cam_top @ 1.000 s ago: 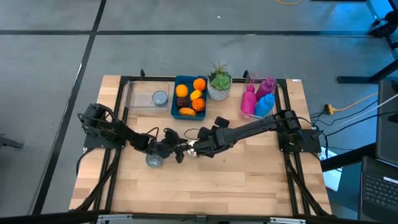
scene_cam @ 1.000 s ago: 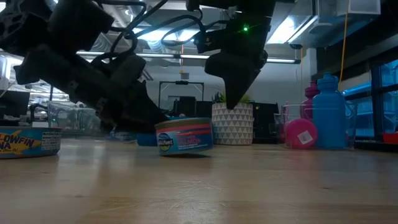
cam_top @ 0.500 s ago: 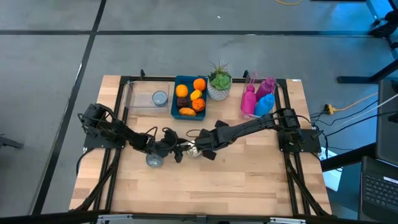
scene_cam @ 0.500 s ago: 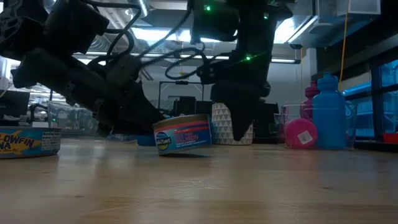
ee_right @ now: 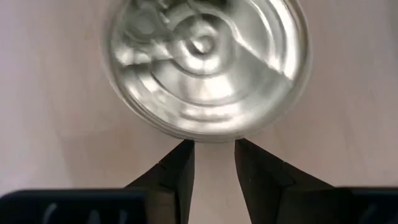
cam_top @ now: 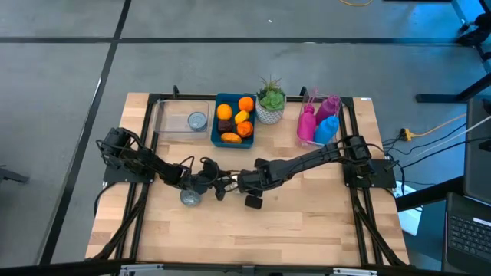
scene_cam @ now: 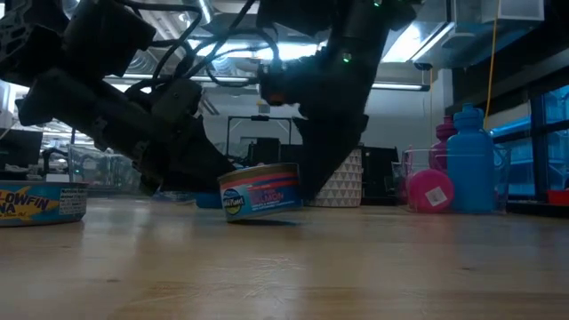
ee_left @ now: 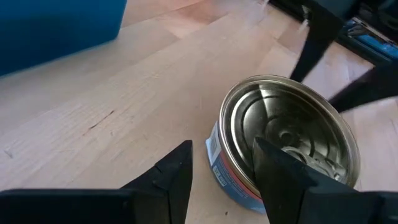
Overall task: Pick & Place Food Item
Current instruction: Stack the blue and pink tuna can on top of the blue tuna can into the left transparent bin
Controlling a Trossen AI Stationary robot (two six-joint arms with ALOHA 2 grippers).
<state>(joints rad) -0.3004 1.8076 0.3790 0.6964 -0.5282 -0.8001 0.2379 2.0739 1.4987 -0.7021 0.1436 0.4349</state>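
A tuna can with a silver pull-tab lid stands tilted near the table's middle. Its left bottom edge is on the wood and its right side is raised. My left gripper reaches it from the left and is partly open around its rim. My right gripper comes from the right and points steeply down over the can. Its fingers stand narrowly open just short of the rim, with nothing between them. My left gripper has the can's rim between its fingers. One finger lies on the lid and the other stands outside the wall. It comes slanting down from the table's left. The can is tilted, its left bottom edge on the table.
A second tuna can lies just near-left of the grippers. At the far edge stand a clear tray with a can, a blue bin of oranges, a potted plant and pink and blue bottles. Bare wood lies toward the near edge.
My right gripper has tipped over to point steeply down. It has sunk toward the can and shifted a little to the left. The can has tipped: its right side has come up off the table while its left edge stayed down.
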